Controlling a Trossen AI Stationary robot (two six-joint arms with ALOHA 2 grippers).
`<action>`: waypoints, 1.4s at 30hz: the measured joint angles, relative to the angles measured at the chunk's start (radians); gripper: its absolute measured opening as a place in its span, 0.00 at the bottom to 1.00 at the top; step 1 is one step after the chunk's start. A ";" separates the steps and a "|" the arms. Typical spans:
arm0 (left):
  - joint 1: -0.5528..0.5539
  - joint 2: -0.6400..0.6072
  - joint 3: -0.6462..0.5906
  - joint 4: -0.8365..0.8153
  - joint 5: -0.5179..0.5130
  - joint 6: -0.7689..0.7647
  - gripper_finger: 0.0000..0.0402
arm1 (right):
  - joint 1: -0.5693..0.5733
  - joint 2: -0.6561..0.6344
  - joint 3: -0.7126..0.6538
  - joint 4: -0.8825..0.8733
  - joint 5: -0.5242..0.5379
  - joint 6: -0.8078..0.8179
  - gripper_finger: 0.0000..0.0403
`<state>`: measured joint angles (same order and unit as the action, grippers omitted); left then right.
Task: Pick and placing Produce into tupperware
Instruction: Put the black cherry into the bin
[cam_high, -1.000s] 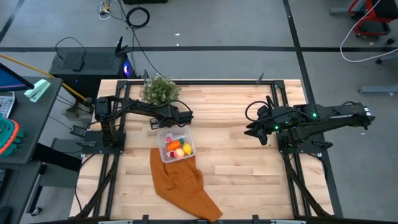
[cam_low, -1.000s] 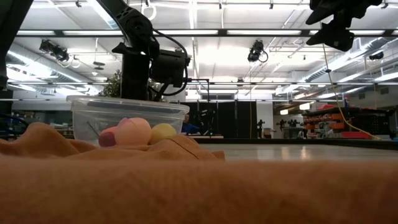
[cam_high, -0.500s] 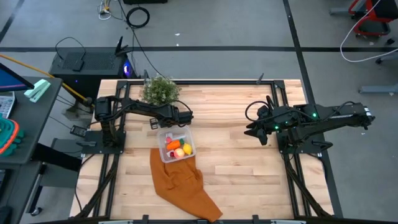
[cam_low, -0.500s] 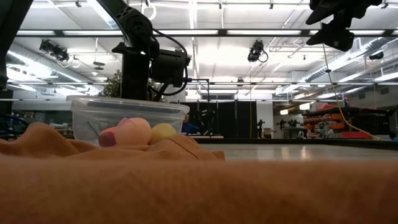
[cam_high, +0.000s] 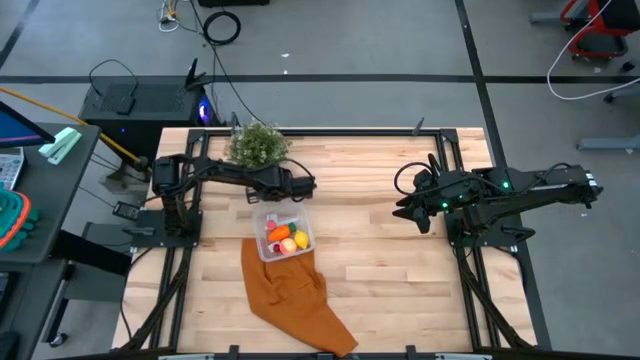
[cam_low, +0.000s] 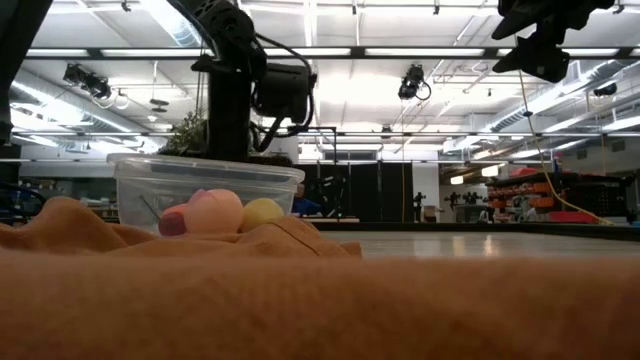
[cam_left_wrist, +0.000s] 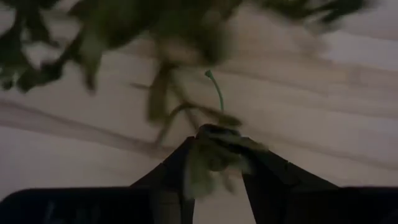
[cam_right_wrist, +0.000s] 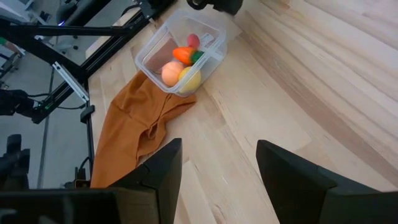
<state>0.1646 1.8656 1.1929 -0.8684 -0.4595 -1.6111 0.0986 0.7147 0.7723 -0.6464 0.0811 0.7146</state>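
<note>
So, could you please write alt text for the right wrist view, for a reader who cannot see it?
A clear tupperware holding toy produce sits on a wooden table, its near edge resting on a rust-orange cloth. The right gripper fills the foreground with its dark fingers apart, holding nothing.

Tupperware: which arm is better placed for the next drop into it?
Probably left. The left gripper hovers just beyond the tupperware, while the right gripper waits far across the table.

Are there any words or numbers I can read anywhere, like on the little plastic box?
None can be read.
If the tupperware has a label, any print on it is too small to read.
Nothing readable shows on the orange cloth or the table.
</note>
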 joint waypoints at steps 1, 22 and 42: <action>0.000 0.000 0.011 -0.002 -0.006 0.019 0.29 | 0.000 0.000 0.000 0.000 0.000 0.000 0.43; -0.058 -0.001 0.440 -0.325 -0.102 0.180 0.31 | 0.000 0.000 0.000 0.000 -0.006 -0.005 0.43; -0.170 -0.001 0.484 -0.495 0.346 0.183 0.29 | 0.000 0.000 0.000 0.000 -0.008 -0.065 0.43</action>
<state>-0.0053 1.8648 1.6772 -1.3636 -0.1139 -1.4277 0.0986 0.7147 0.7723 -0.6464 0.0726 0.6498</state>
